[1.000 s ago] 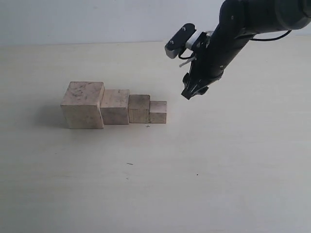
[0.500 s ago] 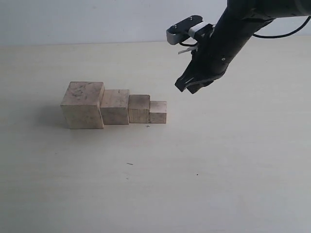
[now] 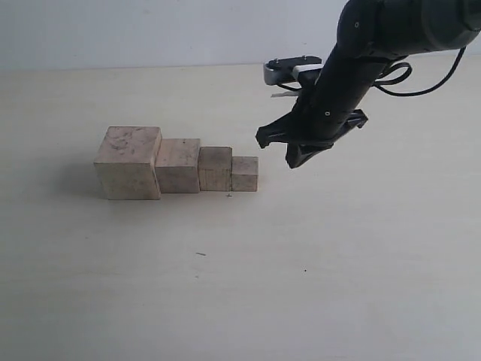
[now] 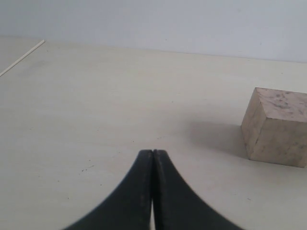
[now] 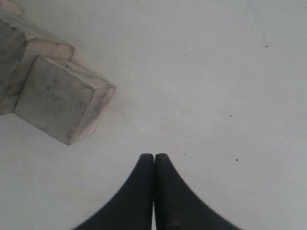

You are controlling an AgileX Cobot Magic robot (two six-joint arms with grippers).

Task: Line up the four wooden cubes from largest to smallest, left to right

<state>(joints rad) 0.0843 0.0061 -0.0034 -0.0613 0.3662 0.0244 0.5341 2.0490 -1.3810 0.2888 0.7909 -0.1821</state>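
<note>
Four pale wooden cubes stand touching in a row on the table. From left to right they are the largest cube (image 3: 128, 162), the second cube (image 3: 178, 165), the third cube (image 3: 216, 168) and the smallest cube (image 3: 245, 173). My right gripper (image 3: 293, 159) hangs just right of the smallest cube, apart from it. In the right wrist view that gripper (image 5: 154, 157) is shut and empty, with the smallest cube (image 5: 62, 98) off to one side. My left gripper (image 4: 152, 153) is shut and empty above bare table, with the largest cube (image 4: 276, 127) some way off. The left arm is outside the exterior view.
The beige table (image 3: 301, 263) runs back to a pale wall (image 3: 150, 30). A thin table edge line (image 4: 21, 58) shows in the left wrist view. A few tiny dark specks lie on the table in front of the cubes.
The right gripper has swung round at the wrist and dropped slightly, staying just right of the smallest cube. The four cubes have not moved.
</note>
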